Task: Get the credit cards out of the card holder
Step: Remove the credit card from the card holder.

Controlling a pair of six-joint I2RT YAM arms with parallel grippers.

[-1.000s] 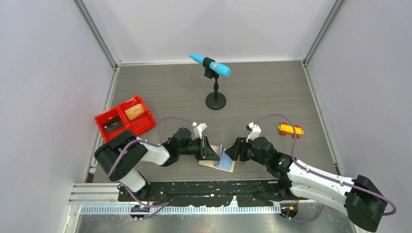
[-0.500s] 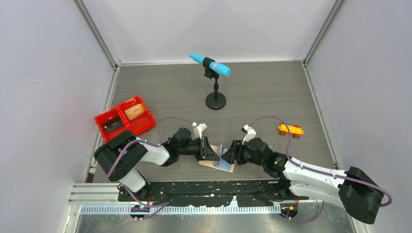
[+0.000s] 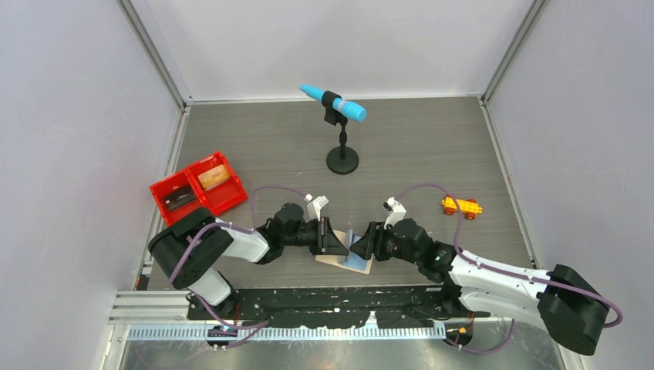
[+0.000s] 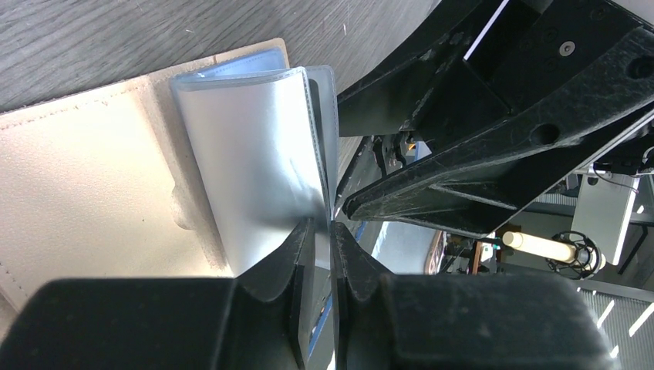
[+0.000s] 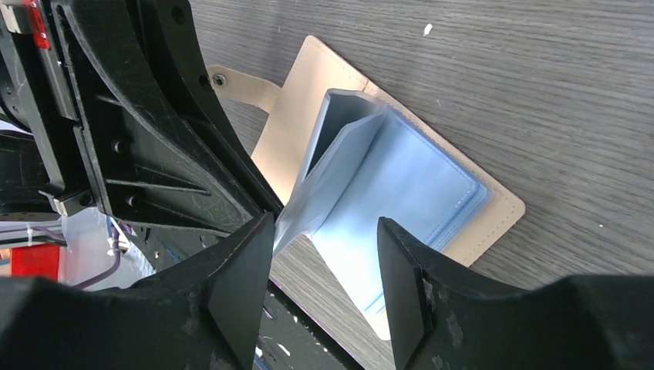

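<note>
Working on the tan card holder, spread open on the table close to its near edge, between both arms. Pinching one clear plastic sleeve upright with the left end effector, fingers closed on its free edge. Hovering the right end effector spread apart just over the other blue-grey sleeves, gripping nothing. Cannot make out any card inside these sleeves. Some probably out already, judging by a tan-orange card and a dark card in separate compartments of the red tray, though too small to confirm.

Keep the pinched leaf taut and upright. Steer the right fingers toward a pocket mouth, not the fold. Grip a card's edge only, never the film. Pull along the pocket, low and slow, to avoid dragging the holder.

Little room between the two wrists, with the black base rail near the holder. More bare table beyond, toward the microphone stand and toy car, both well apart.
</note>
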